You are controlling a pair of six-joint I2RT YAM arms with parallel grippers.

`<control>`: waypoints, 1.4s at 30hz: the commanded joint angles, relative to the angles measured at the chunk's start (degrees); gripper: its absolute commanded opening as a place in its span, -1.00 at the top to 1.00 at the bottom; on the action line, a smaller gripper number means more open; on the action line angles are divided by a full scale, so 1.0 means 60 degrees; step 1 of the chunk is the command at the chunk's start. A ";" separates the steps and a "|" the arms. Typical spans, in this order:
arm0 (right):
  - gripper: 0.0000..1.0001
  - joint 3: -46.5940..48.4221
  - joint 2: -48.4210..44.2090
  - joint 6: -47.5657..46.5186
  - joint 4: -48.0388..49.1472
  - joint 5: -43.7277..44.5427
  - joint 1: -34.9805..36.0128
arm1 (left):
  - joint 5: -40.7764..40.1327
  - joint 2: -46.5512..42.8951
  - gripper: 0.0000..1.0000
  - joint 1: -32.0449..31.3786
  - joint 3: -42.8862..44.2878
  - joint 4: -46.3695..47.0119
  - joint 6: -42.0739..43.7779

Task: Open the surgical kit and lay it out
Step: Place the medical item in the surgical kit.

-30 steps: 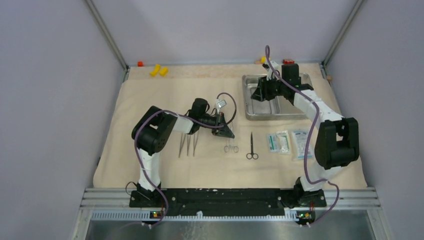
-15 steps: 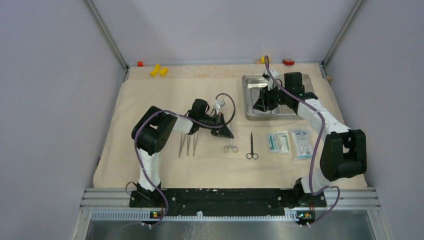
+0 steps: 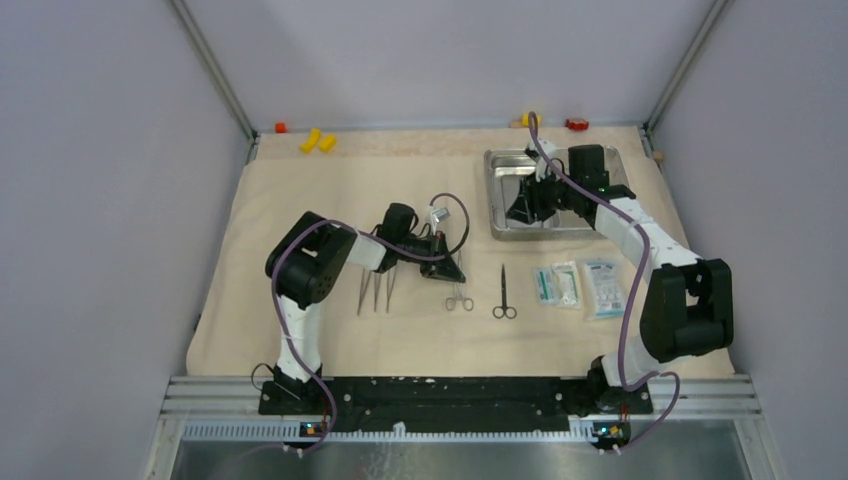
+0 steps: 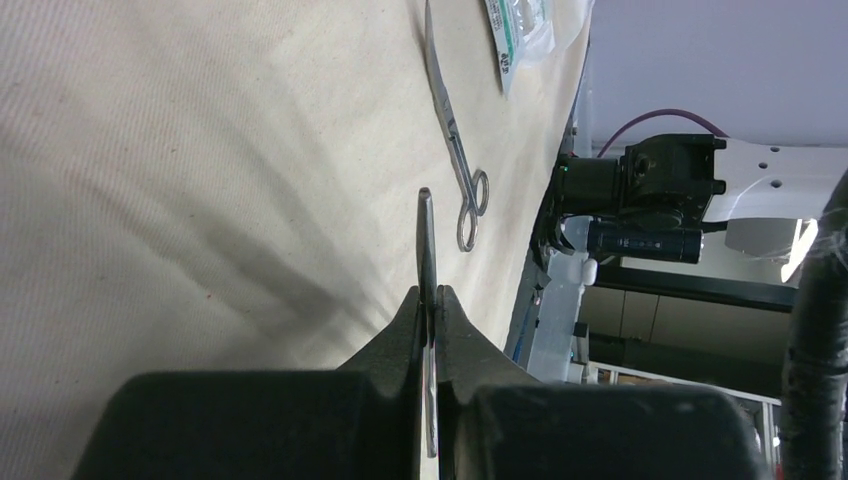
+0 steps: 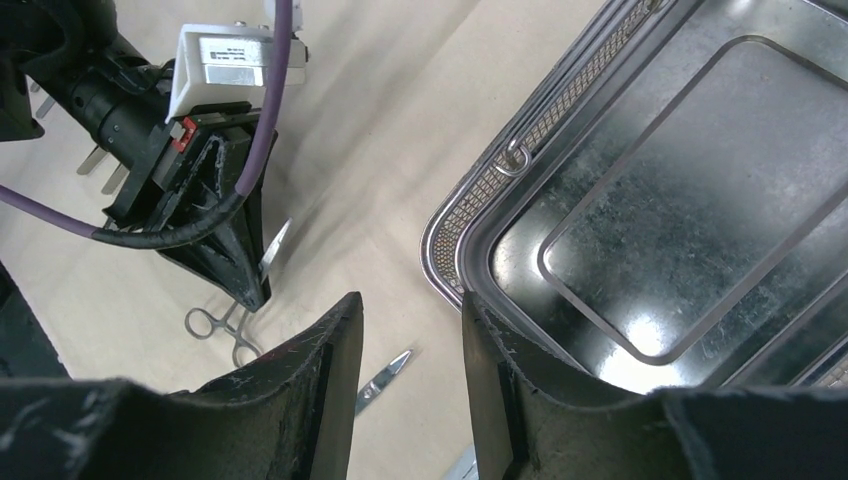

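While pinched mid-length in the left gripper [image 4: 431, 298], forceps [image 4: 426, 235] lengthwise near-to-far, rings nearward; right gripper [image 5: 410, 305] spread

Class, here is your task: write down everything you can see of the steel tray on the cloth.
The tray is a shiny rectangular steel pan with rounded corners, a raised rectangular panel in its floor and a strip of wire mesh with a small loop along one rim. The part in view is empty. It lies flat on the beige cloth, at the far right. The right gripper hangs open over its near left corner; whether they touch cannot be told.
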 commanded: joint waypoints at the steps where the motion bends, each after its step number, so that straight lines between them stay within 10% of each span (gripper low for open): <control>1: 0.20 -0.0163 -0.0110 -0.0174 0.0377 -0.0271 0.0038 | 0.0011 0.0259 0.89 -0.0021 0.0100 0.0200 -0.0032; 42: 0.20 -0.0212 -0.0108 -0.0225 0.0306 -0.0280 0.0041 | -0.1573 -0.0531 0.21 -0.0031 0.0410 -0.2141 0.1554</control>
